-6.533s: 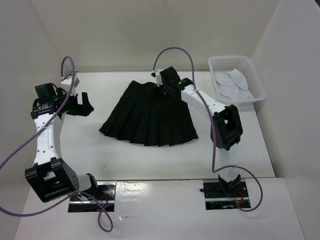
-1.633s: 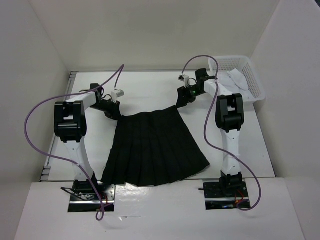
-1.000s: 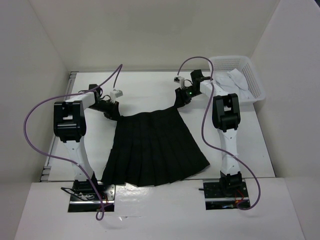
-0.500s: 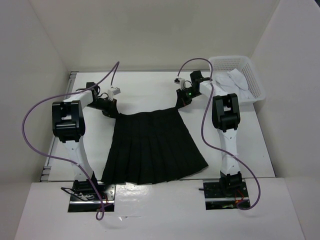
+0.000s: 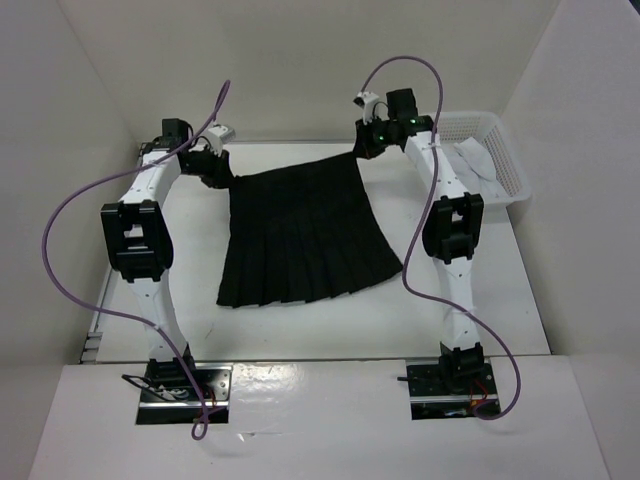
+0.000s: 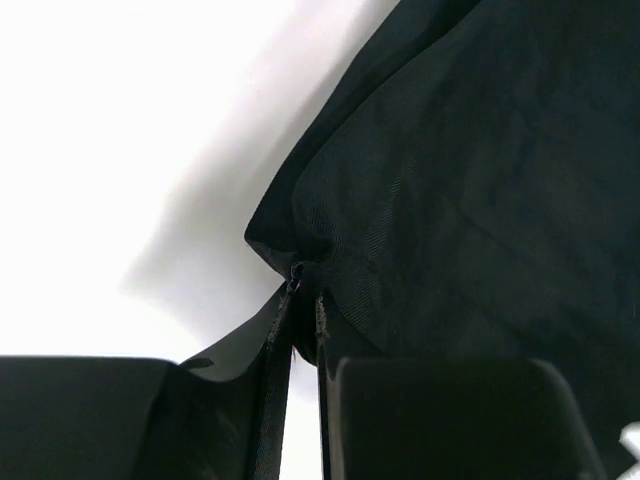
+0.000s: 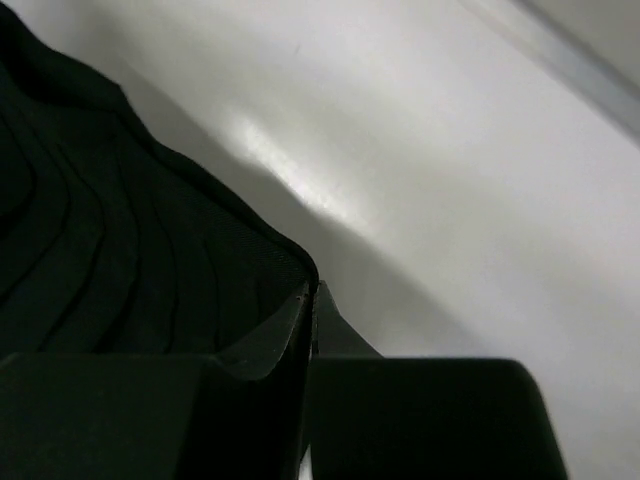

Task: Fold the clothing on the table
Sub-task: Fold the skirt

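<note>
The clothing is a black pleated skirt (image 5: 300,235). Its waistband is lifted toward the back of the white table (image 5: 180,280) and its hem trails on the tabletop. My left gripper (image 5: 217,170) is shut on the waistband's left corner. In the left wrist view the fabric (image 6: 460,180) bunches where it enters the gripper (image 6: 302,320). My right gripper (image 5: 362,152) is shut on the waistband's right corner. The right wrist view shows its jaws (image 7: 310,310) pressed together on the skirt's edge (image 7: 120,260), above the table (image 7: 450,150).
A white mesh basket (image 5: 497,150) holding a pale crumpled cloth stands at the back right, just beyond my right arm. White walls close in the table at the back and on both sides. Purple cables loop above both arms.
The right gripper has closed on the waistband corner. Both arms have risen and moved toward the back, lifting the waistband and dragging the hem away from the near edge.
</note>
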Controlling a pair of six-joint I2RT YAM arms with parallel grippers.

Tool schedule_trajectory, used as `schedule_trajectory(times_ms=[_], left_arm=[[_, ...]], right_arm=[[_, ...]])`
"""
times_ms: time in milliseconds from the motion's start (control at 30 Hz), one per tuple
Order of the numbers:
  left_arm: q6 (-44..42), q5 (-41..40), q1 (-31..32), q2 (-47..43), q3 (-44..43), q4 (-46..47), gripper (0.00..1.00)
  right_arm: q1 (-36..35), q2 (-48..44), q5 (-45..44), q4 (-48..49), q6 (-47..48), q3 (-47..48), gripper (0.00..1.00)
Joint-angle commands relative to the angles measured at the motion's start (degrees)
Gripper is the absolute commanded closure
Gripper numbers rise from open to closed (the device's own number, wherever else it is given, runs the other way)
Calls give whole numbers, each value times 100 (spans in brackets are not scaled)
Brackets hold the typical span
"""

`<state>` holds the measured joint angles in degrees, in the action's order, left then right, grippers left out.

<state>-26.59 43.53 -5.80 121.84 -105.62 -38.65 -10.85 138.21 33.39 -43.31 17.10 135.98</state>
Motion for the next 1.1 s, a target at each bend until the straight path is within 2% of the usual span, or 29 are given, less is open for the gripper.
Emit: schedule_trajectory(times_ms=[0, 133, 300, 400, 533, 667, 900, 1067], left_arm=[[180, -20, 0, 147, -301, 50, 83], [294, -152, -53, -63, -442, 349, 81], [347, -99, -166, -458, -442, 350, 81], [295, -99, -167, -862, -108, 403, 81], [224, 269, -167, -1513, 393, 403, 81], [-91, 384, -105, -2206, 823, 44, 81], [-978, 59, 9, -2972, 2123, -423, 81], [-1173, -450, 71, -3622, 3108, -529, 83]], right_arm=[[74, 267, -552, -212, -163, 823, 100], [74, 408, -719, -485, -163, 1615, 100], [74, 92, -720, -661, -50, 1291, 100], [74, -294, -807, -478, -49, 703, 100], [22, -935, -1210, 67, -49, -553, 100], [22, -1541, -1273, 323, 4, -1353, 100], [22, -2271, -1326, 569, 126, -2277, 100], [-31, -2764, -1379, 569, 249, -2970, 100]])
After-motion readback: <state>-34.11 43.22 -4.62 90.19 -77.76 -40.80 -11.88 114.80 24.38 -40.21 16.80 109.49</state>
